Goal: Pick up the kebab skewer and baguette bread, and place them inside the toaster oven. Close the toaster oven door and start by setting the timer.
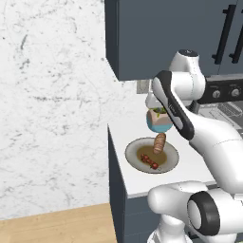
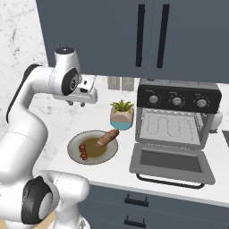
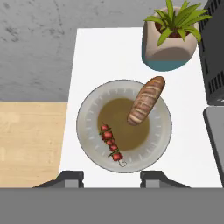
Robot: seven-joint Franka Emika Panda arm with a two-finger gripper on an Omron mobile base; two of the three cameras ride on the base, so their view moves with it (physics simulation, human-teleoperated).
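While the white arm's two-finger gripper (image 2: 76, 103) hangs well above the round grey plate (image 3: 89, 109), its jaws stand apart w/ nothing between them; in the hand view both dark tips frame the plate's near rim.

The plate, w/ brown centre, sits near the desk's (image 3: 100, 52) left end, close to the front edge. The short kebab skewer w/ dark red meat chunks (image 3: 111, 144) lies in the plate, on the side nearer the front edge. The stubby tan-brown baguette bread w/ paler score marks (image 3: 145, 101) rests tilted, one end in the brown centre, other end propped on the rim toward the back. Skewer & bread are near but apart.

Just behind the plate stands a small green plant in a beige & teal pot (image 2: 121, 115).

Right of the plate sits the boxy dark grey toaster oven w/ black knob panel (image 2: 179, 100), wire rack visible inside. Its glass-windowed toaster oven door (image 2: 171, 162) is dropped open, lying flat toward the desk's front edge, bar handle outermost.

Dark blue cabinets (image 2: 112, 36) hang above.
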